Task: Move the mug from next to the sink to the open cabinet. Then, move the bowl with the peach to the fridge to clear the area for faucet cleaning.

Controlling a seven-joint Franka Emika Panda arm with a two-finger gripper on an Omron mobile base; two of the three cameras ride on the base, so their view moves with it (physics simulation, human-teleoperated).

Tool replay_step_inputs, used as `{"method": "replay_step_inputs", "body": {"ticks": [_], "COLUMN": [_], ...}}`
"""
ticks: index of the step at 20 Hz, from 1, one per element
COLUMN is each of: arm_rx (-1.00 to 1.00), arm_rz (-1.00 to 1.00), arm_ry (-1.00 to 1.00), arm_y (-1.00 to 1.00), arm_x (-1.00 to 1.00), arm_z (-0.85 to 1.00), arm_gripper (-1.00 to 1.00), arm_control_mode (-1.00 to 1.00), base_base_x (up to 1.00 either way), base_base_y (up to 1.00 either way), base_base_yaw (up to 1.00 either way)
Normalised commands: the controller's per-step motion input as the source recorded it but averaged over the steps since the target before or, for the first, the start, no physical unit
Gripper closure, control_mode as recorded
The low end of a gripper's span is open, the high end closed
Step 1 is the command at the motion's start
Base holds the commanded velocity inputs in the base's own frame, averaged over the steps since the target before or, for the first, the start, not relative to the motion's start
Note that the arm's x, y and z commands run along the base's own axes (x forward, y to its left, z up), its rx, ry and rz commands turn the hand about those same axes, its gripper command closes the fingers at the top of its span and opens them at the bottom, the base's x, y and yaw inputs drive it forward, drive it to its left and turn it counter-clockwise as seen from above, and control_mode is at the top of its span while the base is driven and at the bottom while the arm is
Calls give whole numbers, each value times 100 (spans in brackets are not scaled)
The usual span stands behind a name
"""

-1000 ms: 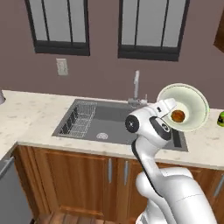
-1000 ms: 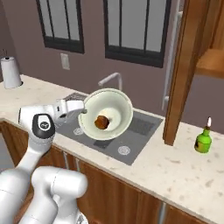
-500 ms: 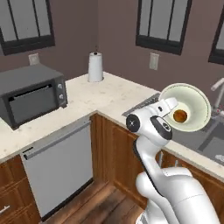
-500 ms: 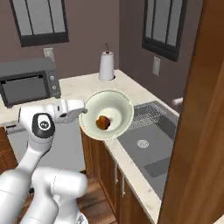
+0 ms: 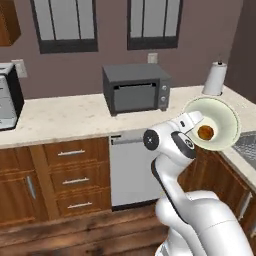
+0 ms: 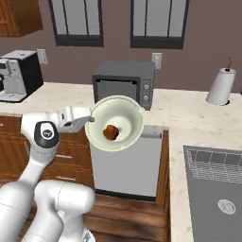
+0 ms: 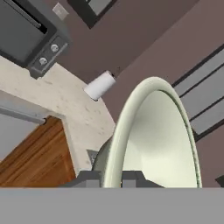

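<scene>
1. You are carrying the bowl [image 6: 115, 128] to the fridge. The gripper [image 7: 111, 178] is pinched tight on the bowl's rim, one finger on each side of the thin wall, as the hand view shows.
2. The bowl hangs in the air in front of the arm, well above the floor and clear of the counter [image 5: 65, 117]. It is tipped steeply, so its open face looks sideways toward the base cameras.
3. The peach [image 5: 205, 132] sits inside the bowl near its middle. With that much tilt I judge it could roll out, so level the bowl before you drive on, and turn the wrist slowly.
4. A rim pinch is a weak hold on a wide dish. Keep the base moves gentle and avoid sharp stops, or the bowl may twist in the fingers.
5. The toaster oven [image 6: 123, 82] and the paper towel roll [image 6: 220, 86] stand on the counter beyond the bowl. Keep the bowl's far edge away from them as you swing past.
6. The sink [image 6: 216, 189] lies to the right of the bowl; head away from it.
</scene>
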Motion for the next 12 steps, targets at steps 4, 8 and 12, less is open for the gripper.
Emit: {"method": "replay_step_inputs", "body": {"ticks": [4, 8, 12], "arm_rx": [0, 0, 0], "arm_rz": [0, 0, 0], "arm_ry": [0, 0, 0], "arm_y": [0, 0, 0], "arm_x": [0, 0, 0], "arm_z": [0, 0, 0], "arm_gripper": [100, 100, 100], "arm_control_mode": [100, 100, 100], "base_base_x": [-4, -9, -2], "base_base_y": [14, 26, 21], "base_base_yaw": [93, 91, 93]}}
